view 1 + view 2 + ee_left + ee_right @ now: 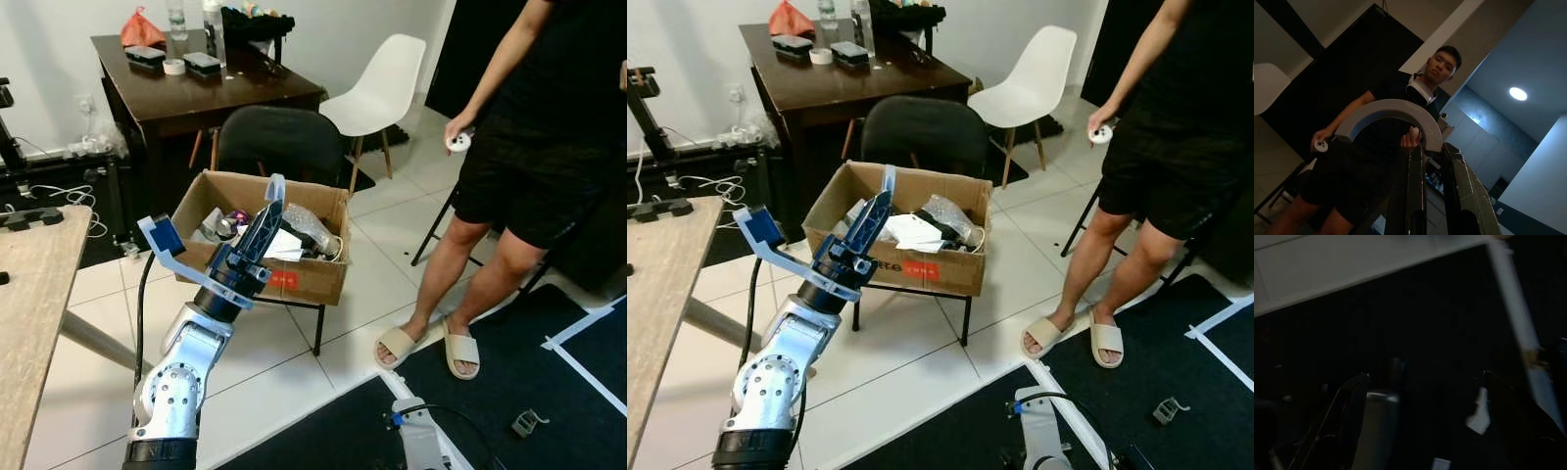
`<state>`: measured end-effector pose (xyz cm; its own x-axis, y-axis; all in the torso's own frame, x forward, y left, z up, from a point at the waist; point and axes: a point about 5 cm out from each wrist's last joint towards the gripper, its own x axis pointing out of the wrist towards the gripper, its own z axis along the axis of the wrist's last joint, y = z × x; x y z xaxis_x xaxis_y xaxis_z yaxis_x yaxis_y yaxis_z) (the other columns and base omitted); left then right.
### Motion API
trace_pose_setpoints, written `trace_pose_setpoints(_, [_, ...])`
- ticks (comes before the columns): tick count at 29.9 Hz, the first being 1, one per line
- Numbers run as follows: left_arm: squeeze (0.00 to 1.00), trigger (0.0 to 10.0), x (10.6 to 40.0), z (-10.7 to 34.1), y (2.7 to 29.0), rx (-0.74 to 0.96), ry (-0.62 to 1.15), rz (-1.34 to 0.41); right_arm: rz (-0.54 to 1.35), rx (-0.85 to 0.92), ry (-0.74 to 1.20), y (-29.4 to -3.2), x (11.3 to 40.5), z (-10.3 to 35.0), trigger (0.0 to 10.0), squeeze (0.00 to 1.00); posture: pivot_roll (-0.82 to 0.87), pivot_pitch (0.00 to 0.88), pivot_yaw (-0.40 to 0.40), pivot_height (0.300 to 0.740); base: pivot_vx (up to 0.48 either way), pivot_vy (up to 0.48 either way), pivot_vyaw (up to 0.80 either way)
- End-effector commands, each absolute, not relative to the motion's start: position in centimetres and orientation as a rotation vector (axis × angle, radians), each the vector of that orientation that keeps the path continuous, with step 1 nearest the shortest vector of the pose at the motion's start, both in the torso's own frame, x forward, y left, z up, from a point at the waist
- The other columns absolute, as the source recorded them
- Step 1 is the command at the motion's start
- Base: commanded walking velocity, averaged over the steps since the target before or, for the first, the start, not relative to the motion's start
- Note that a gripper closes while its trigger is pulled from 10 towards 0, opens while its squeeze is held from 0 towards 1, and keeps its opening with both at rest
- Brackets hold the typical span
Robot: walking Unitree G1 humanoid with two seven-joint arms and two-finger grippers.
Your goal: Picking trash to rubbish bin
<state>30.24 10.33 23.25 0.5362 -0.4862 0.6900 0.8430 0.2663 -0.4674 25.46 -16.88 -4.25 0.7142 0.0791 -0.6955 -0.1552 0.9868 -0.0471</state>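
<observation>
A cardboard box (312, 278) serving as the rubbish bin rests on a thin black frame. It holds crumpled clear plastic (306, 227), white paper (284, 245) and other scraps. My left arm is raised, and my left gripper (271, 203) points up over the box's near-left rim. Its black fingers (1409, 196) stand almost together with a pale curved piece held between their tips. My right arm (419, 441) hangs low by the black mat. In the dark right wrist view its fingers (1349, 401) are spread apart and hold nothing.
A person (529, 147) in black clothes and sandals stands right of the box, holding a small white controller (458, 142). Behind the box are a black chair (279, 142), a white chair (382, 88) and a dark cluttered table (196, 93). A light wooden table (29, 294) lies at left.
</observation>
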Motion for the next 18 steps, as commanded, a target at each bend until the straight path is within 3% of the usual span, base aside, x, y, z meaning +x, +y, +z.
trace_pose_setpoints(1, [0.00, 10.0, 30.19, 22.98, 10.27, -0.913, -0.450, -0.934, 0.118, -0.098, 0.790, -17.14, 24.70, -4.80, 10.0, 0.00, -0.07, 0.162, 0.003, 0.740, 0.000, 0.000, 0.00])
trace_pose_setpoints(18, [0.00, 10.0, 29.94, 22.98, 9.70, -0.885, -0.458, -0.965, 0.115, -0.104, 0.788, -17.34, 24.67, -4.80, 10.0, 0.00, -0.08, 0.160, 0.003, 0.740, 0.294, 0.000, 0.00])
